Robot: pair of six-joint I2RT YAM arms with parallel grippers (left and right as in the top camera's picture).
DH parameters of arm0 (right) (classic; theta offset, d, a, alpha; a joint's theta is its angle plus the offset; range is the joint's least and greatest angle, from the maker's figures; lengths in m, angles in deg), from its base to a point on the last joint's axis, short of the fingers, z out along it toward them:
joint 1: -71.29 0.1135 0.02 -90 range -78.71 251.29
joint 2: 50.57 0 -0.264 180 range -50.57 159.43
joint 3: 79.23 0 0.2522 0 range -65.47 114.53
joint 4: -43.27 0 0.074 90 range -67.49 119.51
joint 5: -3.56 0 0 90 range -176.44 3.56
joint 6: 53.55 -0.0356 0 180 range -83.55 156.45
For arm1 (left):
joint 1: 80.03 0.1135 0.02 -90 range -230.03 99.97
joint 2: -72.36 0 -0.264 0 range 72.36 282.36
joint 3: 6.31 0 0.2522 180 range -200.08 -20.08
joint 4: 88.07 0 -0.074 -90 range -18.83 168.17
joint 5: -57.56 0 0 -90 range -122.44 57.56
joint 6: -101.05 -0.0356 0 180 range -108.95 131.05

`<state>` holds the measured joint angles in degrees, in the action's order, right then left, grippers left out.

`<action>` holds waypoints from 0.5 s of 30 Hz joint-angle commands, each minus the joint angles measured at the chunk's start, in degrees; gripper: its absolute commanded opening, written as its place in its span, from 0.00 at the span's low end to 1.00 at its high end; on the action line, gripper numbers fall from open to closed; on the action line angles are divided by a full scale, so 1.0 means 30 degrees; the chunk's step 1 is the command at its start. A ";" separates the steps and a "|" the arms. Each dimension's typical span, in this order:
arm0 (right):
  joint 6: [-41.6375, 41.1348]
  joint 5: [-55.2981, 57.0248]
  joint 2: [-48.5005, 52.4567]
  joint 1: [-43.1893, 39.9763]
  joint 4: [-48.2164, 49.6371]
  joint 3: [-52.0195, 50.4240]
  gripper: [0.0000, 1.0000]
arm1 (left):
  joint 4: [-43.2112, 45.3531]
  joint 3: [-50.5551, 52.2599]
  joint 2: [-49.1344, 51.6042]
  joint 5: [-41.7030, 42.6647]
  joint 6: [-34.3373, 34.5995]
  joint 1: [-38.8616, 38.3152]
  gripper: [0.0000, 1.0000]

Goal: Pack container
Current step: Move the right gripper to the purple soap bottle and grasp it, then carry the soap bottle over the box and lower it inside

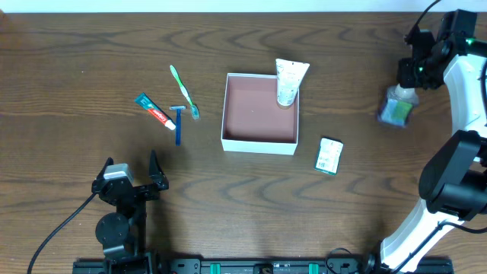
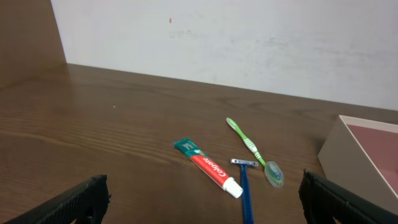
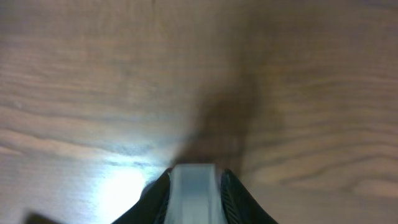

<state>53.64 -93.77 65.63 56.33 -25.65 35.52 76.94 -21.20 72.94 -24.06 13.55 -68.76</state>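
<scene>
Right fingers [image 3: 239, 200] sit close on either side of a pale-capped small bottle [image 1: 396, 106] at the far right of the worktop [image 1: 76, 46], seemingly clamped on it, though the wrist view is blurred. Left fingers [image 2: 68, 202] stand wide apart, holding nothing, at the near left. The container [image 1: 259, 143] sits mid-worktop with a white tube [image 1: 290, 80] leaning in its far right corner; toothbrush [image 1: 184, 90], toothpaste [image 1: 154, 111] and razor [image 1: 179, 123] lie to its left

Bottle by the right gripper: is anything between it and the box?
Nothing visible. The table between the bottle and the container is bare. A white tube leans in the container's far right corner; a packet lies off to one side.
</scene>
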 commanded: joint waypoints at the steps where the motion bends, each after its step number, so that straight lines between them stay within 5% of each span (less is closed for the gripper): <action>1: 0.0015 -0.0219 -0.0262 0.0007 0.0175 -0.0153 0.16 | -0.0714 0.0299 -0.0117 0.0211 -0.0335 0.0117 0.98; 15: 0.1056 -0.2929 -0.0758 0.0444 0.0699 0.0444 0.09 | -0.0714 0.0299 -0.0117 0.0211 -0.0335 0.0117 0.98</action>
<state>54.16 -97.88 65.63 56.44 -24.07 35.17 76.96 -21.20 72.94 -24.06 13.55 -68.76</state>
